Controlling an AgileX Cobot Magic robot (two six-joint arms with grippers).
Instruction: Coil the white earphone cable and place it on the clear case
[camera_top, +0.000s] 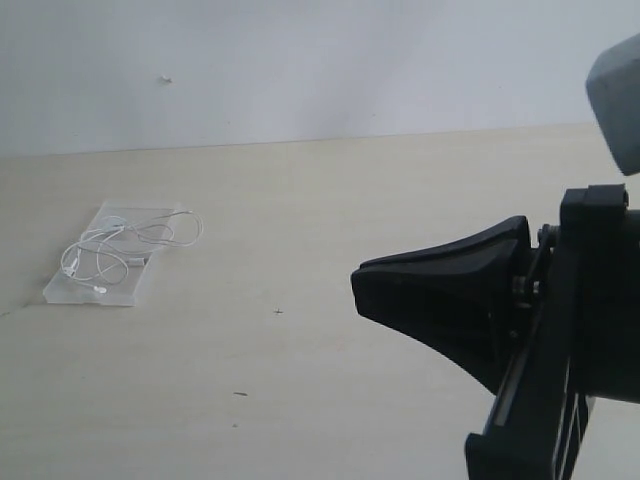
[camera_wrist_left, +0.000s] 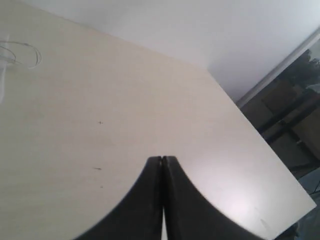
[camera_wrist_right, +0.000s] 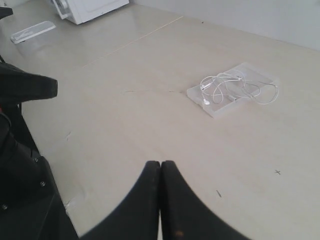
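The white earphone cable (camera_top: 120, 250) lies in loose loops on the clear case (camera_top: 90, 297), far left on the pale table. One loop hangs over the case's edge onto the table. The right wrist view shows the same cable (camera_wrist_right: 225, 87) on the case (camera_wrist_right: 220, 111), well ahead of my right gripper (camera_wrist_right: 161, 164), which is shut and empty. My left gripper (camera_wrist_left: 162, 159) is also shut on nothing, over bare table, with only a cable loop (camera_wrist_left: 37, 57) at the frame's corner. In the exterior view a shut black gripper (camera_top: 356, 288) points toward the case from far off.
A white appliance (camera_wrist_right: 87, 7) and a flat pale box (camera_wrist_right: 32, 31) sit at the table's far corner. The other black arm (camera_wrist_right: 25, 90) looms close in the right wrist view. The table edge (camera_wrist_left: 260, 145) drops off beside dark furniture.
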